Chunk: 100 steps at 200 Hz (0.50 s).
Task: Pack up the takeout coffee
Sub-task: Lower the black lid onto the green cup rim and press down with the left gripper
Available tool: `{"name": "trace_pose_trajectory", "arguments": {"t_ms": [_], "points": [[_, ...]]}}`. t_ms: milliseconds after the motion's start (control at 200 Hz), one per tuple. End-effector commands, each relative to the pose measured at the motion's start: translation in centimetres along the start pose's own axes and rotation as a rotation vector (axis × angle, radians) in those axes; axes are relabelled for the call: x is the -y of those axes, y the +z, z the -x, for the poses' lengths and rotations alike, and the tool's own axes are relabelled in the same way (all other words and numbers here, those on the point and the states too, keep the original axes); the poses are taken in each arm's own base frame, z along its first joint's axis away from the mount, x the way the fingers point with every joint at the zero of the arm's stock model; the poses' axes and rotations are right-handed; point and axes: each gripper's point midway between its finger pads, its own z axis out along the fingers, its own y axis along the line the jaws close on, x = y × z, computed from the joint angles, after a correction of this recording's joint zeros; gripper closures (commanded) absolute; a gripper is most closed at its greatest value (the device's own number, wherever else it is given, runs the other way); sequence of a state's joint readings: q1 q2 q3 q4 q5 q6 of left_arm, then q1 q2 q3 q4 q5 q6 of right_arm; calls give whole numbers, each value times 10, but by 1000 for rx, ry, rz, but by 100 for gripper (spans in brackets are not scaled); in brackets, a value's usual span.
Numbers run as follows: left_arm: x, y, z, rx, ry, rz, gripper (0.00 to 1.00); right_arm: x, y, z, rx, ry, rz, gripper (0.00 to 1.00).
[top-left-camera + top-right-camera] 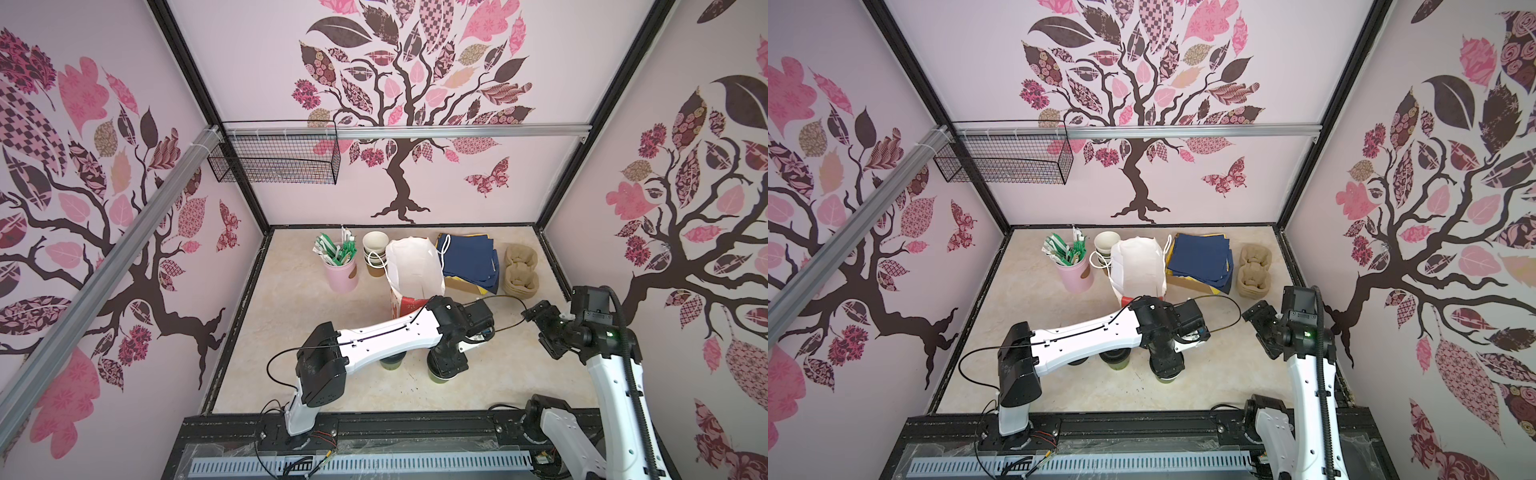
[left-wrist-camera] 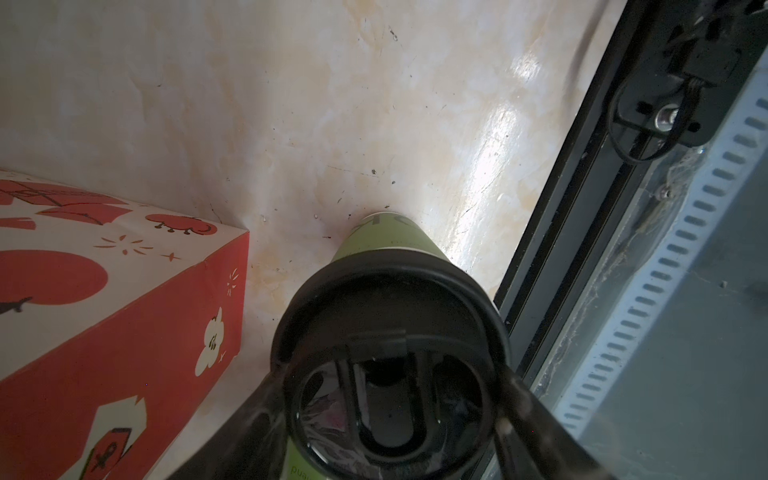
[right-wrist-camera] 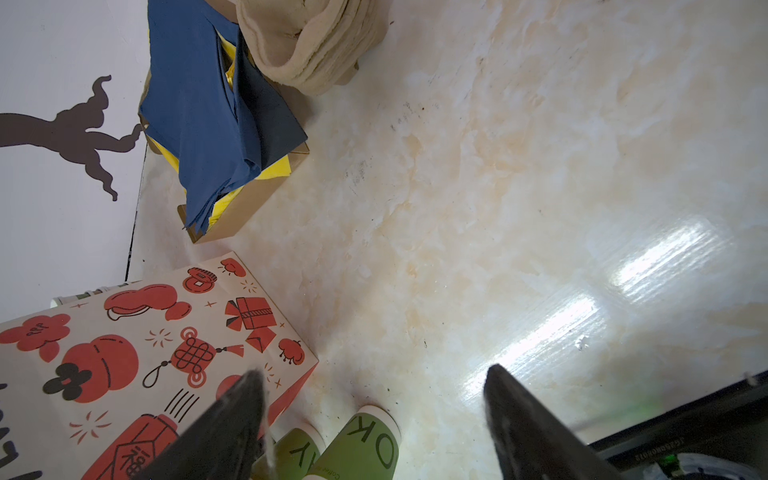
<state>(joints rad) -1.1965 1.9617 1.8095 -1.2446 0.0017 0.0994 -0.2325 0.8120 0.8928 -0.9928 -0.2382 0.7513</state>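
Observation:
Three takeout coffee cups with black lids stand near the front middle of the table. My left gripper (image 1: 446,370) points straight down over the right-hand cup (image 1: 438,379). In the left wrist view its fingers stand on either side of that cup's lid (image 2: 390,316), open, and the cup (image 2: 382,237) rests on the table. The other cups are mostly hidden under the left forearm. My right gripper (image 1: 540,330) hovers to the right, open and holding nothing. In the right wrist view two of the cups (image 3: 361,444) show beside the red-and-white paper bag (image 3: 124,365).
The bag (image 1: 415,266) stands open just behind the left wrist. Along the back are a pink cup of straws (image 1: 341,266), stacked paper cups (image 1: 375,253), blue napkins in a box (image 1: 469,259) and pulp cup carriers (image 1: 520,270). A black rail (image 1: 374,424) borders the front edge.

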Motion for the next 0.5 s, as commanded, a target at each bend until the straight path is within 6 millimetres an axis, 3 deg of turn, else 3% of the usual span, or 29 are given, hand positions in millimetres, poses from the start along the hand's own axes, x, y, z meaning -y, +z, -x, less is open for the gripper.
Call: {"name": "trace_pose_trajectory", "arguments": {"t_ms": [0,495], "points": [[0,1,-2,1,-12,-7,26,-5,-11,2,13,-14,15,14],[0,-8,1,27,-22,-6,21,-4,-11,1,12,-15,14,14]]}}
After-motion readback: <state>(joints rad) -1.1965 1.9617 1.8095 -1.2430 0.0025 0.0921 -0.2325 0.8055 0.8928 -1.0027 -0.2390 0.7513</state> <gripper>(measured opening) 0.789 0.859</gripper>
